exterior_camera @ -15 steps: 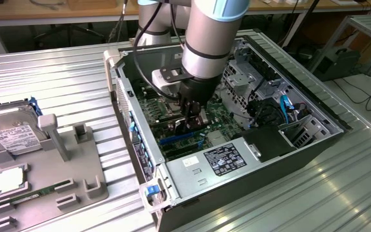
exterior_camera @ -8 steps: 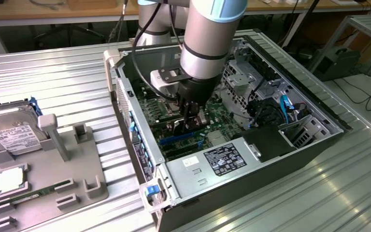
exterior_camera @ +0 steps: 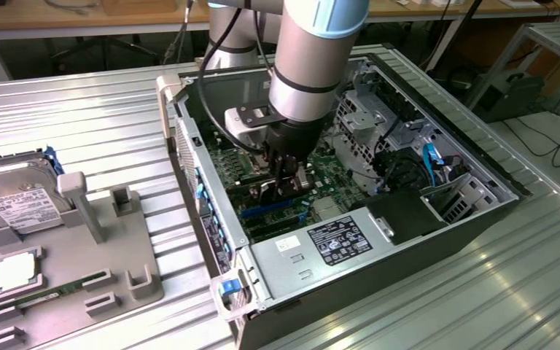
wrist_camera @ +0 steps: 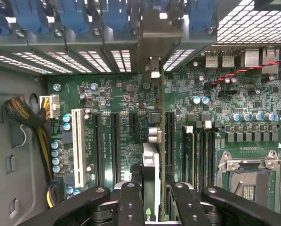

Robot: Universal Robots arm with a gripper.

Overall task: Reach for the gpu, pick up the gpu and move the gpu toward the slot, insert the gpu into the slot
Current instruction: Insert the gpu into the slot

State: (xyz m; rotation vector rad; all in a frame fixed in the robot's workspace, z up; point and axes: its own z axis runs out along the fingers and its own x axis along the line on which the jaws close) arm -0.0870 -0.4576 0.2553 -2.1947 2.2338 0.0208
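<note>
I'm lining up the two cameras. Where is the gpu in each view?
Exterior view: gpu in the gripper, inside the open case, above the motherboard.
Wrist view: gpu edge-on between the jaws, parallel to the slots.
Shared landmark: the green motherboard.

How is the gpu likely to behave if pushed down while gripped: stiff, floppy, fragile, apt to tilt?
The gpu looks like a thin rigid card, so probably stiff, not floppy. Held edge-on by the gripper over the motherboard, it could tilt if pushed off-line. Being so thin, it is likely fragile under hard pressure.
</note>
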